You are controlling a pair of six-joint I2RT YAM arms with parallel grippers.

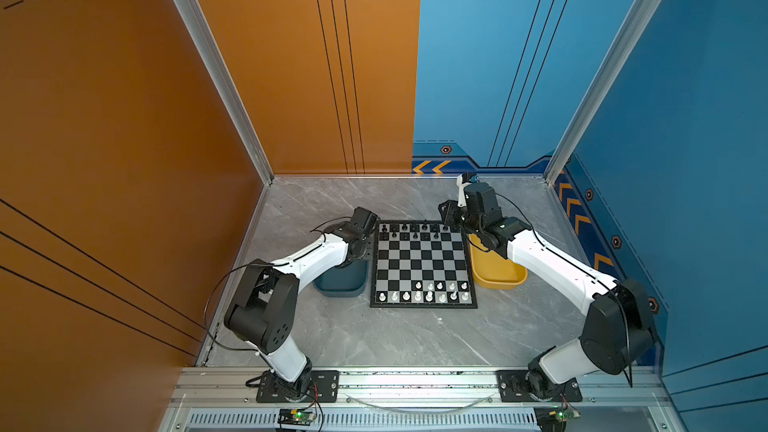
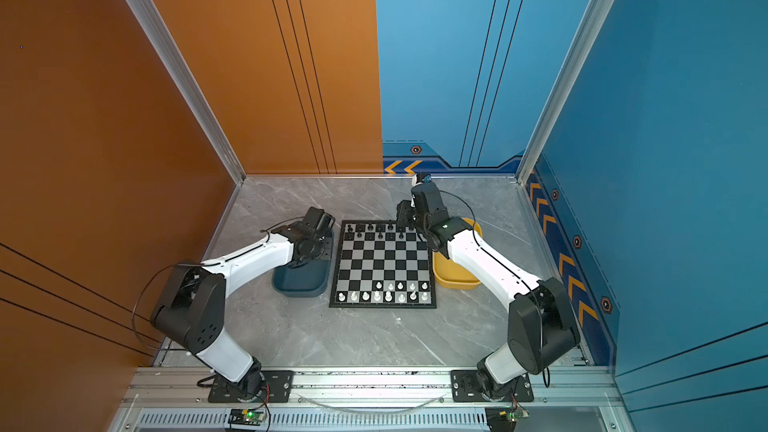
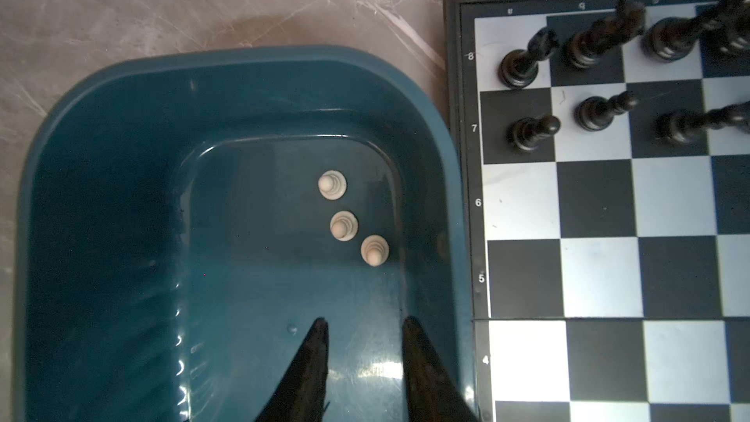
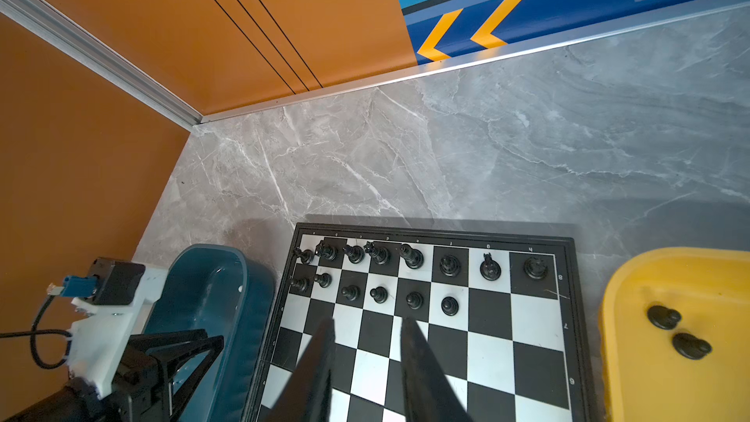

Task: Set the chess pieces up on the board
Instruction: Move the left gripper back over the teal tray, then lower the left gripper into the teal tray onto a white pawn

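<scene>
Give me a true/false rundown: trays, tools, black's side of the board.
1. Three white pawns stand in the teal tray. True.
2. The yellow tray is empty. False: two black pieces lie in it.
3. The left tool grips a pawn. False: it is open and empty above the teal tray.
4. Eight back-row black pieces fill the last row of the board. True.
5. The right tool hangs over the yellow tray. False: it is open over the board's black end.
</scene>
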